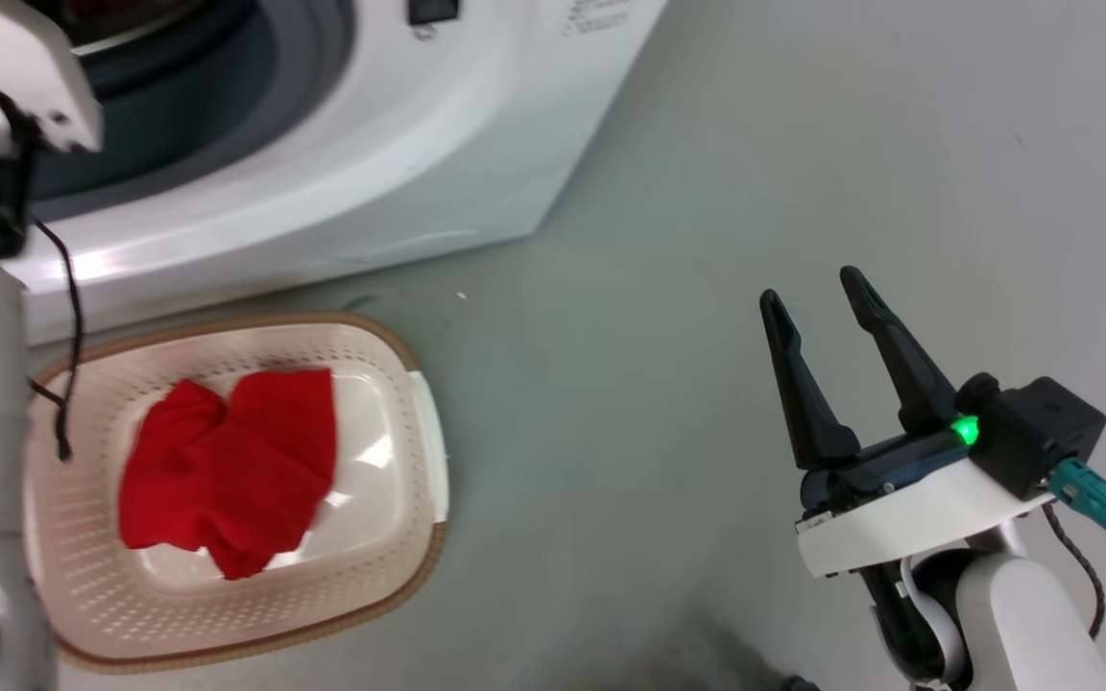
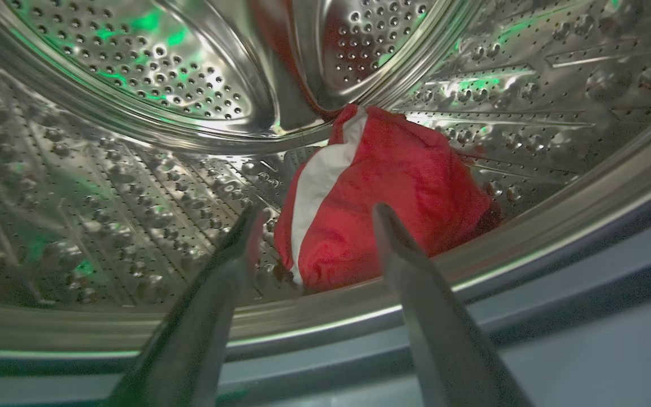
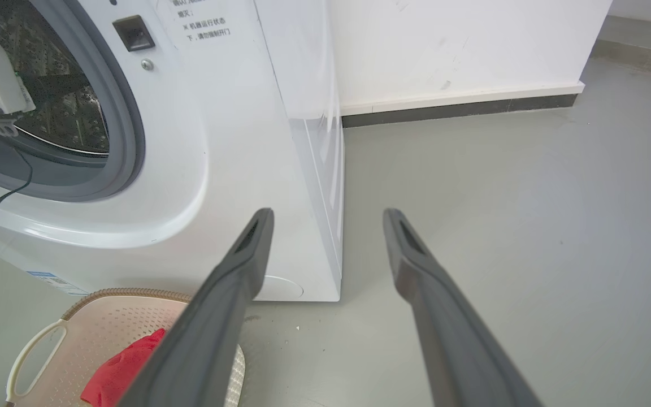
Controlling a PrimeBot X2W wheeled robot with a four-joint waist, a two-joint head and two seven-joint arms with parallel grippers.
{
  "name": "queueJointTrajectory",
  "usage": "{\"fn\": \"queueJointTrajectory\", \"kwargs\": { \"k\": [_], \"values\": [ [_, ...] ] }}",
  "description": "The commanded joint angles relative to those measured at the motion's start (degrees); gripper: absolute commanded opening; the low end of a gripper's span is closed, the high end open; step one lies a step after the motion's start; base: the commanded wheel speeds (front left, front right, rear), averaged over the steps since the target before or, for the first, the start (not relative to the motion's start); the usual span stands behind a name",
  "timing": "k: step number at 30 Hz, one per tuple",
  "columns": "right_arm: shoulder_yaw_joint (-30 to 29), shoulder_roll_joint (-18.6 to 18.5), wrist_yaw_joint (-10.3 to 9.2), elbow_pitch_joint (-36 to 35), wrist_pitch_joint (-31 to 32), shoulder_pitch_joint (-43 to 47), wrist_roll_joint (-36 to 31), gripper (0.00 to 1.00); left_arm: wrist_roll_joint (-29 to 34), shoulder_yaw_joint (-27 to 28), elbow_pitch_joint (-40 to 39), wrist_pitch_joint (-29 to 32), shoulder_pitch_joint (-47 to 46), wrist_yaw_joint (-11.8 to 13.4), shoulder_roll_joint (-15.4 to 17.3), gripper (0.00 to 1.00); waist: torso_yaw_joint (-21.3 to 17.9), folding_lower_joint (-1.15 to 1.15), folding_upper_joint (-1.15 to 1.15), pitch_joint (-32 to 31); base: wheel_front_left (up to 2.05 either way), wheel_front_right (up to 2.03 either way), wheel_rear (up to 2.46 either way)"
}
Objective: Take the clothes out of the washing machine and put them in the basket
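Basket stands on the floor directly before the washing machine, with the first garment lying in it. The second garment lies inside the drum, near its front lip, ahead of the left gripper. The right gripper hangs over the floor, well right of the basket.

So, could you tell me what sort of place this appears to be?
Probably a laundry corner in a plain room: a large white front-loading washing machine, a cream perforated plastic basket holding red fabric, and a grey floor.
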Motion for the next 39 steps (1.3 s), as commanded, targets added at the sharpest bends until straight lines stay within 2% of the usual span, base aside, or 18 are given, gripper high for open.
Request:
{"fn": "queueJointTrajectory", "kwargs": {
  "k": [1,13,21,28,36,37,38,39],
  "values": [
    [0.54,0.13,-0.04,0.62,-0.89,-1.19,0.52,1.00,0.56,-0.08,1.22,0.84,-2.45,-0.36,1.22,1.00,-3.31,-0.01,0.00,3.51,0.00,0.00,0.00],
    [4.68,0.15,-0.04,3.60,-4.22,-2.87,3.73,1.00,2.62,-2.72,7.50,11.93,-17.06,-2.47,8.71,1.00,-9.16,-0.01,0.00,9.62,0.00,0.00,0.00],
    [7.14,0.14,-0.04,3.97,-5.56,-2.99,5.30,1.00,4.27,-5.49,9.22,19.85,-24.08,-3.64,12.50,1.00,-11.97,-0.01,0.00,12.66,0.00,0.00,0.00],
    [9.04,0.15,-0.04,3.83,-6.10,-2.20,6.39,1.00,3.93,-6.74,11.43,25.36,-26.89,-3.99,13.97,1.00,-14.07,-0.01,0.00,14.39,0.00,0.00,0.00],
    [9.02,0.14,-0.04,3.39,-5.94,-0.26,6.41,1.00,3.81,-8.35,14.52,27.68,-26.02,-3.89,13.26,1.00,-14.27,-0.01,0.00,14.58,0.00,0.00,0.00],
    [9.03,0.13,-0.04,3.35,-5.80,-0.02,6.41,1.00,3.82,-8.50,14.91,27.65,-26.02,-3.90,13.37,0.88,-14.31,-0.01,0.00,14.50,0.00,0.00,0.00],
    [9.05,0.14,-0.04,3.24,-5.75,0.05,6.42,1.00,3.80,-8.56,15.22,27.36,-26.13,-3.83,13.44,0.40,-14.34,-0.01,0.00,14.42,0.00,0.00,0.00],
    [9.04,0.14,-0.04,3.06,-5.70,0.23,6.41,1.00,3.99,-8.68,15.31,26.85,-26.33,-3.67,13.62,0.00,-14.37,-0.01,0.00,14.39,0.00,0.00,0.00]
  ]
}}
